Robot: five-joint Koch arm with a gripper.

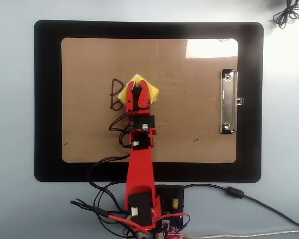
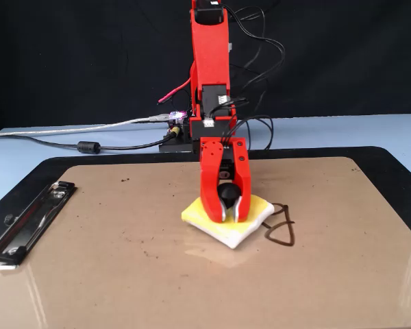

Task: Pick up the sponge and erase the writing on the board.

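Your dark brown marker writing is down to part of a "B" outline on the tan rectangular clipboard. Your red claw is clamped on the small yellow foam sponge, pressing it on the board over the letters. Only the overhead view shows the silver clip whole.

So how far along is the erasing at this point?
Pickup is done: the gripper is shut on the sponge and presses it on the board. The sponge covers the right of the writing. Left: the letter's left strokes, visible in both views.
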